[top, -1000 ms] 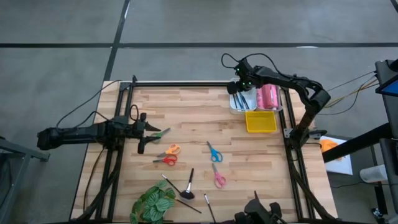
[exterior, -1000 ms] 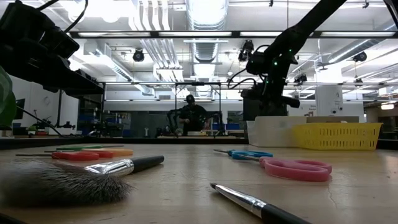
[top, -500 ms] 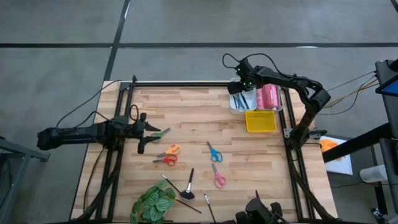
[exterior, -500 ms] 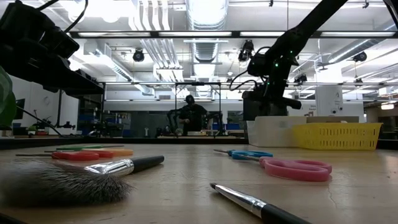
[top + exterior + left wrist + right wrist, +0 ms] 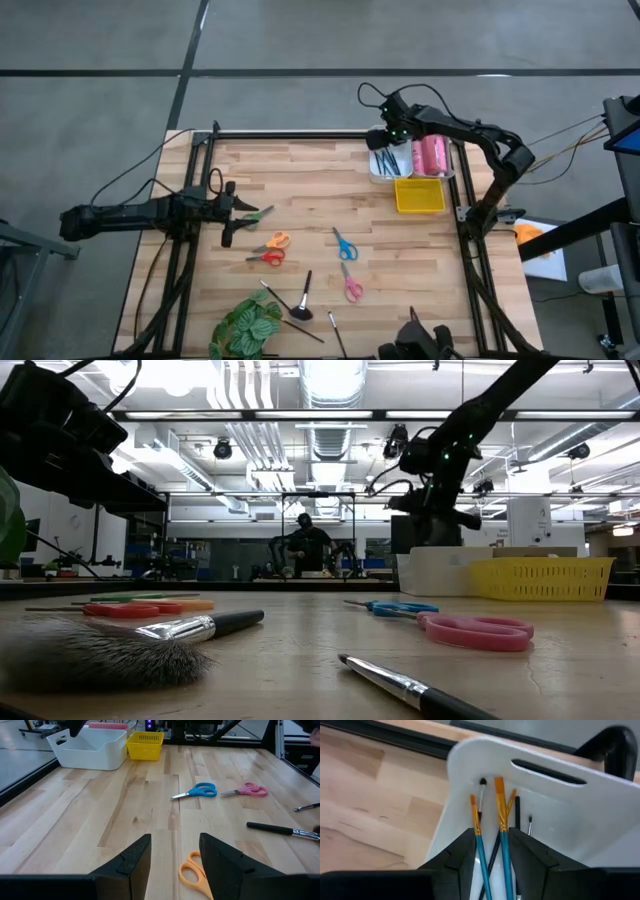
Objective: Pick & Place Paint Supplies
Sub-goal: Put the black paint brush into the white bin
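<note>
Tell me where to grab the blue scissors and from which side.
Grip the blue scissors from straight above, at the pivot where blades meet handles. They lie flat on the table with clear wood on all sides, so fingers closing across that narrow crossing probably hold better than on the wide loops.

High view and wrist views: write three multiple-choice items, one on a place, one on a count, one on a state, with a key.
1. Where is the right gripper?
A. over the white bin
B. over the yellow basket
C. by the plant

2. How many scissors lie on the table?
A. two
B. five
C. eight

3. The left gripper is
A. open, empty
B. shut on a brush
C. shut on scissors

Key: 1 A, its wrist view looks into the bin at the brushes; 2 B, green, orange, red, blue, pink; 3 A, bare wood shows between its fingers.
</note>
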